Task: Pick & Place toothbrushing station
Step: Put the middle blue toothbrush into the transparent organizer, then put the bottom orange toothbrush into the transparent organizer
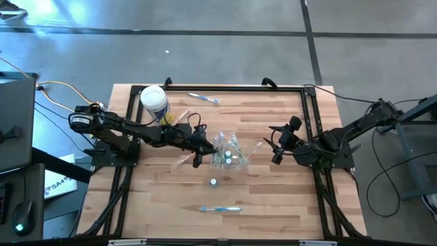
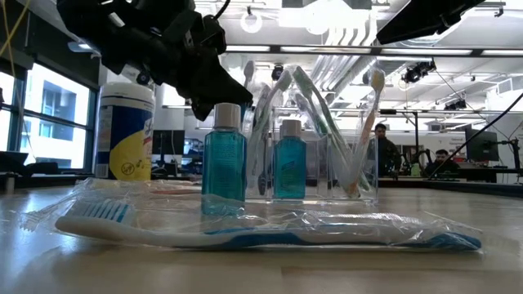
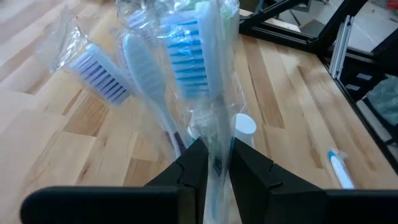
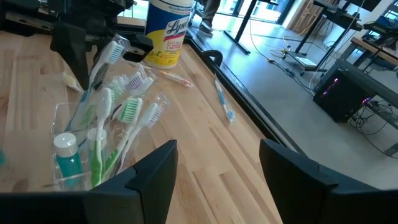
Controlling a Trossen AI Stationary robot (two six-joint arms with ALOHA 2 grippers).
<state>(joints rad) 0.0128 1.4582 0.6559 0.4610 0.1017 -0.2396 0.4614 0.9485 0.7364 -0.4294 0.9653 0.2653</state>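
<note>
We see the wooden desk (image 1: 273,205) carrying everything. The largest item on it is the white-lidded canister (image 1: 153,101) with a yellow label, standing upright near the far left corner. At the middle of the desk stands the clear cup (image 1: 229,158), upright, packed with wrapped toothbrushes (image 4: 115,121) whose long axes run roughly vertical, bristle heads up and fanning outward. 2 small blue bottles show in the low view: one (image 2: 289,160) in the cup, the other (image 2: 223,160) standing on the desk on the near side of it.

The left tool (image 1: 199,145) sits just beside the cup on its left, clamped on a wrapped blue toothbrush (image 3: 198,62) held upright, head up, handle pinched between the fingers (image 3: 186,171).

The right tool (image 1: 278,145) hangs to the right of the cup, apart from it, fingers spread wide.

Another wrapped toothbrush (image 1: 220,208) lies flat near the front edge, long axis left-right, and one (image 1: 203,98) lies near the far edge.
</note>
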